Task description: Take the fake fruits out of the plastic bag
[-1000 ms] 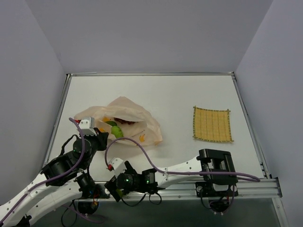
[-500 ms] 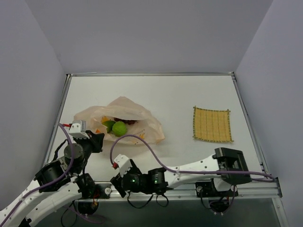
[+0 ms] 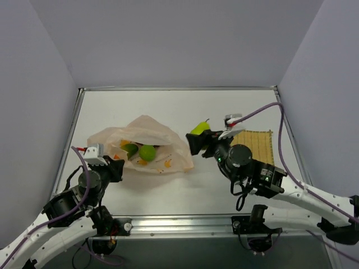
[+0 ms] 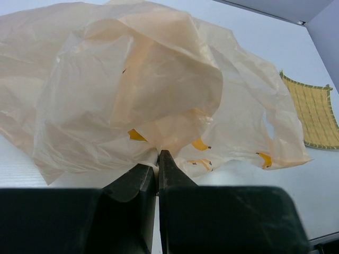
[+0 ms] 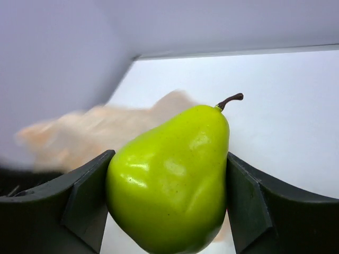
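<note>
The peach-beige plastic bag [image 3: 160, 134] printed with bananas lies at the left of the table, its mouth open. Inside it show a round lime-green fruit [image 3: 148, 152] and a darker green fruit [image 3: 130, 149]; no grape bunch can be made out. My left gripper [image 3: 114, 166] is shut on the bag's near-left edge; the left wrist view shows its tips [image 4: 157, 159] pinching the film of the bag [image 4: 132, 90]. My right gripper [image 3: 197, 138] is just right of the bag and above the table, shut on a lime-green pear-shaped fruit [image 5: 169, 174] with a brown stem, which also shows in the top view [image 3: 199, 128].
A yellow woven mat [image 3: 259, 147] lies at the right, partly covered by my right arm, and shows in the left wrist view [image 4: 315, 111]. Grey walls close in the table at the back and both sides. A metal rail [image 3: 185, 221] runs along the near edge.
My right arm has swung from low along the near edge up to the right of the bag and now holds the pear-shaped fruit. The left gripper has stayed shut on the bag's edge.
</note>
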Available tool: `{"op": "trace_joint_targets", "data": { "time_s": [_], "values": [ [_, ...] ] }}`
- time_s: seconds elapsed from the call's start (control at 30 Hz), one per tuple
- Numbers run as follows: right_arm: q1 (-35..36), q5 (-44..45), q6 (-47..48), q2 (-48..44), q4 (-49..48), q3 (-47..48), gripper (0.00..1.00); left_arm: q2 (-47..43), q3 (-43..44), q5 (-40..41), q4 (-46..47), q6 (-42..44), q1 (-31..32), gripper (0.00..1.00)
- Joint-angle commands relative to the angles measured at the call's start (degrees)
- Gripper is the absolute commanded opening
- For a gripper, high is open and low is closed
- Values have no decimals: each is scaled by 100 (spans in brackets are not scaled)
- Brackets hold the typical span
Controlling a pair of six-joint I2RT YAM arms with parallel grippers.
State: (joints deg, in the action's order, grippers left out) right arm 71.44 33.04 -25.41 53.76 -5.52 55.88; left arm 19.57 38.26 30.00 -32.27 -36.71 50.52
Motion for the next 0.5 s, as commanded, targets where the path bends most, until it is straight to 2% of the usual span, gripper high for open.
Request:
{"op": "trace_joint_targets", "data": {
  "time_s": [0.0,0.1,0.13,0.23,0.33,0.37,0.47],
  "values": [
    [-1782,477,221,178,253,-270,22,125,164,-46,98,6,19,2],
    [-3158,240,124,600,104,-437,22,248,296,-152,81,58,19,3],
    [-3946,-49,106,697,-253,-559,22,284,340,-239,89,119,19,2],
    [-5170,-708,-148,1258,-939,-1016,22,407,498,-363,107,243,19,2],
    [-5657,-948,-324,1970,-1467,-1281,22,460,498,-398,107,252,19,2],
    [-5746,-722,-316,2311,-1609,-1325,23,434,472,-433,107,243,19,2],
    [-6000,-868,-386,2770,-2013,-1395,23,346,358,-416,133,208,19,2]
  ]
}}
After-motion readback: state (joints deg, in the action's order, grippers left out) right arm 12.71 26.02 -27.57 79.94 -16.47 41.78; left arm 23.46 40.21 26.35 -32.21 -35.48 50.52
